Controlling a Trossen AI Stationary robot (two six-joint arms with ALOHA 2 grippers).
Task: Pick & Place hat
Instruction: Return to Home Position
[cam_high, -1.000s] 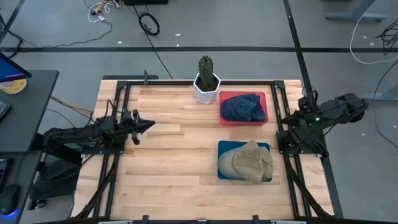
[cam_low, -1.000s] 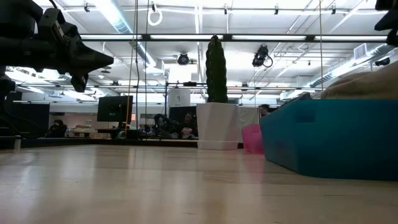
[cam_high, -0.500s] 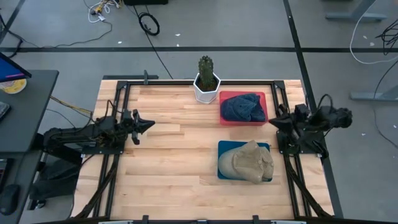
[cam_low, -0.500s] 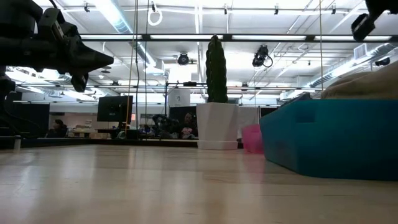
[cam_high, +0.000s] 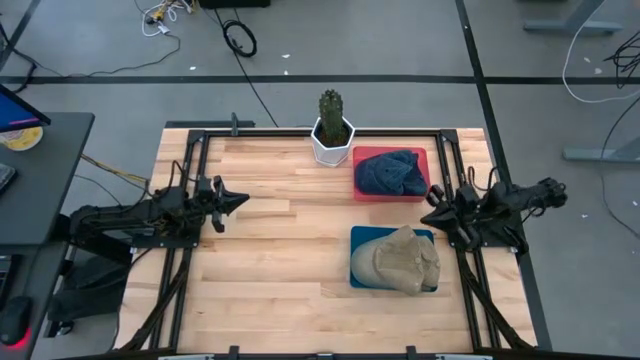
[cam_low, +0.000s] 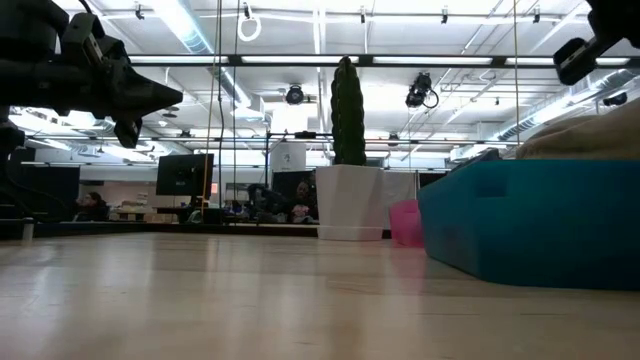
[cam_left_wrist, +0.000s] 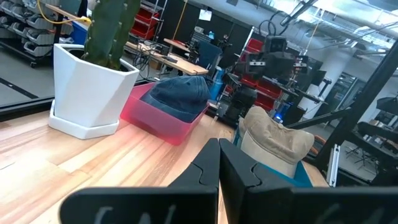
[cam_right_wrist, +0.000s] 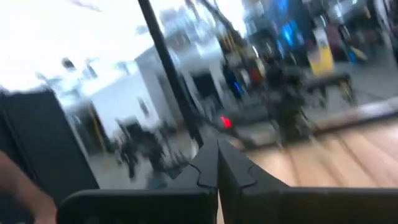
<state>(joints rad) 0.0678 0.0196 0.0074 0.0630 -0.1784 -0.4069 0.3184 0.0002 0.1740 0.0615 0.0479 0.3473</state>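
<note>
A brown cap lies crumpled in the blue bin (cam_high: 362, 236), a soft tan mound that rises above the rim and covers most of the bin's inside. That bin sits just beside and below my right end effector (cam_high: 430, 214). This end effector hangs over the edge of the table (cam_high: 270, 260), level with the gap between the two bins, its tip pointed inward across the wood. Its fingers are pressed together with nothing between them — my right wrist view shows the two dark fingers meeting in one line.

On the other side of that end effector, about as near, is the red bin (cam_high: 390, 198) with a dark blue denim cap (cam_high: 390, 172) crumpled inside it. Past the red bin, farther from my right end effector, a cactus (cam_high: 331, 107) stands upright in a white pot (cam_high: 331, 150) at the table's far edge. The pot is just beside the red bin's corner.

My left end effector (cam_high: 240, 200) is held above the table on the opposite side, well apart from both bins, its tip aimed toward them. It too is closed and empty — the fingers touch along their length in my left wrist view. Ahead of it in that view I see the pot and cactus, then the red bin with the denim cap. Beyond that is the brown cap on top of the blue bin.
</note>
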